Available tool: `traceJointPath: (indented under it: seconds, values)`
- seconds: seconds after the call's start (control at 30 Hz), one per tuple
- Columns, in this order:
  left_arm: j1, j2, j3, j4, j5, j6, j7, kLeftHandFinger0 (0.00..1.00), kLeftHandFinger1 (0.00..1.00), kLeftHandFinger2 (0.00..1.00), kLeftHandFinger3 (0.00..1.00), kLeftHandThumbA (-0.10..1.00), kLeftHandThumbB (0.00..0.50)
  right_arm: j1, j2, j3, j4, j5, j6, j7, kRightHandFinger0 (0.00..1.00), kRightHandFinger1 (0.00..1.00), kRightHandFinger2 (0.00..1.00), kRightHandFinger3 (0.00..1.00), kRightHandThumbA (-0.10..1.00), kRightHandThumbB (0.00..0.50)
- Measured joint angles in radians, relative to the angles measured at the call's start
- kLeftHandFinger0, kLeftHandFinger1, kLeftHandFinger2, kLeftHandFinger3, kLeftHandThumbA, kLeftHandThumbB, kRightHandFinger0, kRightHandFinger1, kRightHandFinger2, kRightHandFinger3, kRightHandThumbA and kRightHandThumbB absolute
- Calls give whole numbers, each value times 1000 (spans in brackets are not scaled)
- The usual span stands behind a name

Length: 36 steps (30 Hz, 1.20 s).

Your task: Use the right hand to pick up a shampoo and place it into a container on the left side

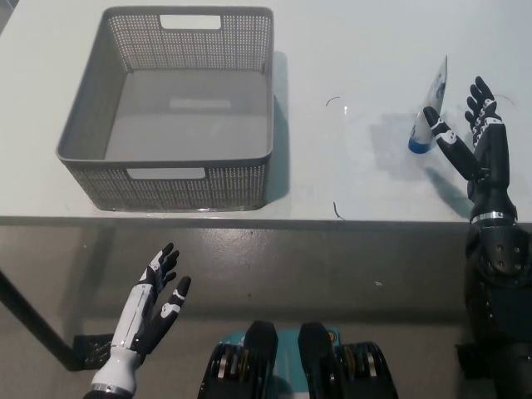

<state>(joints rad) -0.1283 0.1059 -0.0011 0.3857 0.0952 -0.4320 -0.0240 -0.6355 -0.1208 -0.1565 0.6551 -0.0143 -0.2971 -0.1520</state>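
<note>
A white shampoo tube [431,108] with a blue cap stands cap-down on the white table at the right. My black right hand [475,141] is open just to the right of it, fingers spread upward, its thumb close to the blue cap. I cannot tell whether the thumb touches it. An empty grey perforated basket [174,187] with handle slots sits on the left part of the table. My white left hand [154,303] rests open below the table's front edge at the lower left.
The table's front edge [266,220] runs across the middle of the view. Thin dark marks [337,208] lie on the table between the basket and the tube. Bare table surface separates the basket from the tube.
</note>
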Motion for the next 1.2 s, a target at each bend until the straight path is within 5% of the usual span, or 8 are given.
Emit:
traceJointPath:
  seconds: [0.07,0.1,0.13,0.3,0.87,1.2]
  values:
    - [0,0,0,0,0,0,0,1000,1000,1000,1000,754,0,0,0,0,0,0,0,0,1000,1000,1000,1000,933,472]
    - [0,0,0,-1,0,0,0,1000,1000,1000,1000,730,0,0,0,0,0,0,0,0,1000,1000,1000,1000,559,408]
    - [0,0,0,-1,0,0,0,1000,1000,1000,1000,703,0,-1,0,0,2,-1,0,-2,1000,1000,1000,1000,347,387]
    - [0,-1,-2,-1,-6,0,-9,1000,1000,1000,1000,710,0,-110,1,24,232,-41,-1,-69,1000,1000,1000,1000,383,388]
    - [0,0,-2,-1,-17,0,-19,1000,1000,1000,1000,711,6,-186,1,54,359,-71,-23,-148,1000,1000,1000,1000,459,330]
    - [-1,0,-1,-2,-23,0,-26,1000,1000,1000,1000,717,2,-279,-3,61,504,-67,-25,-147,1000,1000,1000,1000,504,382]
